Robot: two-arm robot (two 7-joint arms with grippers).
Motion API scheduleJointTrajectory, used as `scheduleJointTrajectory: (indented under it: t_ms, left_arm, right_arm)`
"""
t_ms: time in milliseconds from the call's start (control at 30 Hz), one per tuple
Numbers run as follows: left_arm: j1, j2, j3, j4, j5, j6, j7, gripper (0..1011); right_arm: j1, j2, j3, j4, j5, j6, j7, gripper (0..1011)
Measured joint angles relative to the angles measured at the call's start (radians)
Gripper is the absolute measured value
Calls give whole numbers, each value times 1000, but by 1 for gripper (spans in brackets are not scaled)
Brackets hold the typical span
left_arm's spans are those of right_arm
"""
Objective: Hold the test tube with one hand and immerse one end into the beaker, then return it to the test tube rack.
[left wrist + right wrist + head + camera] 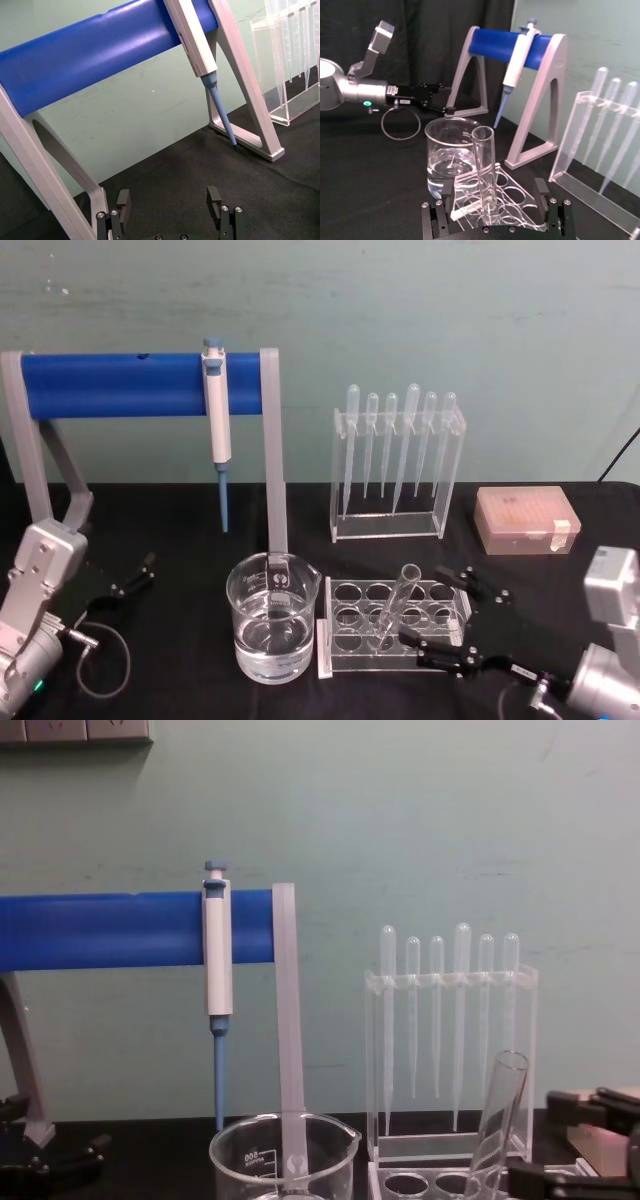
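Test tube (393, 607) leans in the rack (336, 661) right of the beaker (272, 632), right end effector (493, 192) spread just right of it, apparently untouching. Closing off-centre could jam glass against rack. Left end effector (169, 200) idles spread, left of the beaker.

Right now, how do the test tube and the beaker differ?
The test tube is narrow, tall and leans in the rack; the beaker is wide and stands upright on the table. The beaker holds clear liquid; the test tube looks empty. The beaker has white markings and a spout; the test tube is plain. Both are clear glass. The right claw is open beside the rack; the left claw is open at the far left.
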Motion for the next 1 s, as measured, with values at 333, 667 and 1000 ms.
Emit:
scheduleJointTrajectory:
  t_ms: [333,667,1000]
  left_arm:
    - [0,0,0,0,0,0,0,1000]
    - [0,0,0,0,0,0,0,1000]
    - [0,0,0,0,0,0,0,1000]
  right_arm:
    - [53,-47,-15,49,-26,27,50,1002]
    - [71,-85,-9,83,-21,19,84,1002]
    - [91,-116,-7,126,3,18,108,1002]
